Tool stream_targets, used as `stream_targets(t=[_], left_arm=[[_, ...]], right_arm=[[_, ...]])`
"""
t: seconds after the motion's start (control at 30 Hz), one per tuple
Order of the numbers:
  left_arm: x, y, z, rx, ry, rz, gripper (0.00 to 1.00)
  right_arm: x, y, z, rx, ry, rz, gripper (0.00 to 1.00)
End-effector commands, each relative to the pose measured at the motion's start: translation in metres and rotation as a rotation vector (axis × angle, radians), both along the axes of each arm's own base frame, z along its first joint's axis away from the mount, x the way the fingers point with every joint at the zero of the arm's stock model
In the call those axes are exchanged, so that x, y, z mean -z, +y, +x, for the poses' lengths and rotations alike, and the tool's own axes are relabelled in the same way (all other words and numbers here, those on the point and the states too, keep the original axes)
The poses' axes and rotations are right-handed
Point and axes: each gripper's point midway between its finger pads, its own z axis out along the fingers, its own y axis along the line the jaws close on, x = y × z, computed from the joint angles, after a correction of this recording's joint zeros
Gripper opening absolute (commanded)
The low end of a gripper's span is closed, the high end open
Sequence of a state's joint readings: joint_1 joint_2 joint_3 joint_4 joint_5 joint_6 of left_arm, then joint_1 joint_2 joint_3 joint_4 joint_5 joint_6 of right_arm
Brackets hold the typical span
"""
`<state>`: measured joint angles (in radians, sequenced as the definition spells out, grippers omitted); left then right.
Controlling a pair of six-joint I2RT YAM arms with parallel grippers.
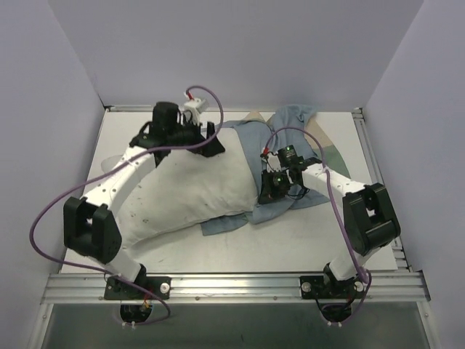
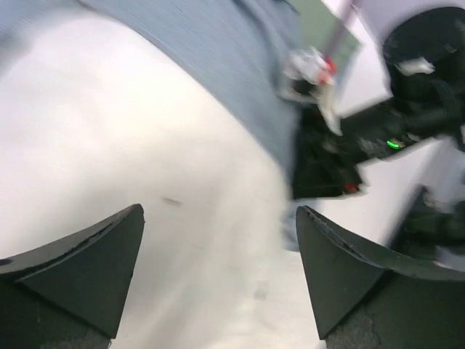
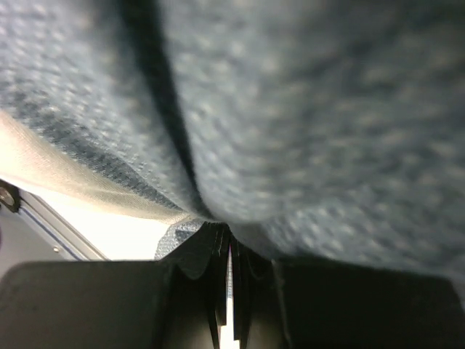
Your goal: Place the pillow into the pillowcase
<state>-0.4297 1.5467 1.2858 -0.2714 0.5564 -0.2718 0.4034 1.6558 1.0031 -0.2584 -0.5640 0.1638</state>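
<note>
Barely started here: the pillow [image 1: 182,193] is lying across the table's [image 1: 305,240] middle, with only its right end looking tucked into the pillowcase [image 1: 290,120] toward the far right corner. The left gripper [image 2: 218,218] is hovering spread wide over it, and the right gripper [image 3: 229,243] is pinching pillowcase cloth.

Pillow [image 1: 185,193] is laid across counter [image 1: 290,247], rt end covered by pillowcase [image 1: 290,123]; rt pincer [image 1: 272,190] is seen at pillowcase's edge.

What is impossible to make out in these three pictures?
Top view: the right end of the pillow, hidden by the pillowcase and the right hand.
Left wrist view: the things beyond the pillow, blurred.
Right wrist view: everything behind the pillowcase cloth, which fills most of the frame.
</note>
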Motion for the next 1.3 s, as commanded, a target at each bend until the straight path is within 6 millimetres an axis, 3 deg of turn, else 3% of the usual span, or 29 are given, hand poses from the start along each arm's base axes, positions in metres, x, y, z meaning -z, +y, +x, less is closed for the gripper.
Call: stream_targets(t=[0.0, 0.1, 0.23, 0.3, 0.33, 0.37, 0.4, 0.47, 0.5, 0.53, 0.6, 0.63, 0.7, 0.73, 0.8, 0.87, 0.9, 0.93, 1.0, 1.03, 1.1, 1.13, 1.17, 1.2, 1.23, 1.27], left_arm=[[0.018, 0.045, 0.036, 0.103, -0.122, 0.244, 0.93], [0.037, 0.042, 0.04, 0.205, -0.126, 0.281, 0.93], [0.052, 0.022, 0.005, 0.354, -0.086, 0.224, 0.93], [0.072, 0.019, -0.016, 0.388, -0.024, 0.225, 0.85], [0.081, 0.013, -0.027, 0.412, -0.008, 0.225, 0.79], [0.089, 0.01, -0.032, 0.403, 0.019, 0.222, 0.63], [0.095, 0.004, -0.028, 0.388, -0.005, 0.226, 0.53], [0.109, -0.009, -0.038, 0.361, 0.063, 0.191, 0.38], [0.103, -0.019, -0.028, 0.331, 0.024, 0.148, 0.16], [0.1, -0.023, -0.028, 0.264, 0.09, 0.094, 0.09], [0.082, -0.029, -0.012, 0.2, 0.029, 0.017, 0.0], [0.079, -0.027, -0.015, 0.177, 0.032, -0.001, 0.0], [0.069, -0.022, -0.012, 0.139, 0.028, -0.035, 0.0], [0.065, -0.018, -0.015, 0.125, 0.029, -0.042, 0.0], [0.068, -0.011, -0.024, 0.125, 0.059, -0.055, 0.0], [0.06, -0.009, -0.037, 0.153, 0.058, -0.07, 0.0], [0.058, -0.007, -0.043, 0.169, 0.062, -0.069, 0.0], [0.047, -0.006, -0.048, 0.194, 0.025, -0.069, 0.07], [0.033, 0.002, -0.054, 0.223, 0.015, -0.046, 0.31], [0.025, 0.008, -0.048, 0.24, -0.049, -0.014, 0.57], [0.003, 0.021, -0.031, 0.223, -0.103, 0.025, 0.78], [0.005, 0.035, -0.012, 0.207, -0.133, 0.058, 0.82], [0.003, 0.042, -0.002, 0.202, -0.149, 0.065, 0.95], [-0.011, 0.046, 0.01, 0.204, -0.18, 0.071, 0.97], [0.006, 0.054, 0.026, 0.206, -0.17, 0.107, 0.97], [0.008, 0.057, 0.035, 0.213, -0.171, 0.122, 0.97]], right_arm=[[0.014, -0.014, -0.021, -0.065, 0.052, -0.082, 0.0], [-0.003, -0.004, -0.01, -0.063, 0.015, -0.042, 0.0], [-0.051, 0.017, 0.01, -0.038, -0.037, 0.085, 0.0], [-0.085, 0.034, 0.019, -0.04, -0.063, 0.182, 0.0], [-0.097, 0.04, 0.022, -0.036, -0.066, 0.215, 0.0], [-0.107, 0.05, 0.022, -0.017, -0.048, 0.244, 0.0], [-0.122, 0.06, 0.027, -0.019, -0.066, 0.275, 0.0], [-0.138, 0.084, 0.026, -0.019, -0.049, 0.342, 0.0], [-0.157, 0.105, 0.022, -0.048, -0.055, 0.389, 0.0], [-0.17, 0.121, 0.023, -0.069, -0.055, 0.45, 0.0], [-0.19, 0.138, 0.021, -0.029, -0.006, 0.523, 0.0], [-0.188, 0.138, 0.021, -0.007, 0.009, 0.528, 0.0], [-0.165, 0.122, 0.025, 0.014, 0.022, 0.487, 0.0], [-0.129, 0.105, 0.01, 0.027, 0.1, 0.394, 0.0], [-0.089, 0.082, -0.001, 0.04, 0.138, 0.29, 0.0], [-0.038, 0.053, -0.024, -0.031, 0.152, 0.143, 0.0], [-0.023, 0.044, -0.031, -0.079, 0.144, 0.09, 0.0], [-0.005, 0.033, -0.041, -0.157, 0.137, 0.034, 0.0], [0.019, 0.014, -0.054, -0.215, 0.153, -0.053, 0.0], [0.027, 0.004, -0.06, -0.236, 0.187, -0.081, 0.0], [0.031, -0.003, -0.066, -0.22, 0.222, -0.085, 0.0], [0.029, -0.004, -0.066, -0.217, 0.214, -0.081, 0.0], [0.029, -0.004, -0.068, -0.242, 0.203, -0.083, 0.0], [0.031, -0.005, -0.07, -0.245, 0.207, -0.088, 0.0], [0.03, -0.006, -0.072, -0.246, 0.209, -0.089, 0.0], [0.031, -0.005, -0.075, -0.256, 0.207, -0.09, 0.0]])
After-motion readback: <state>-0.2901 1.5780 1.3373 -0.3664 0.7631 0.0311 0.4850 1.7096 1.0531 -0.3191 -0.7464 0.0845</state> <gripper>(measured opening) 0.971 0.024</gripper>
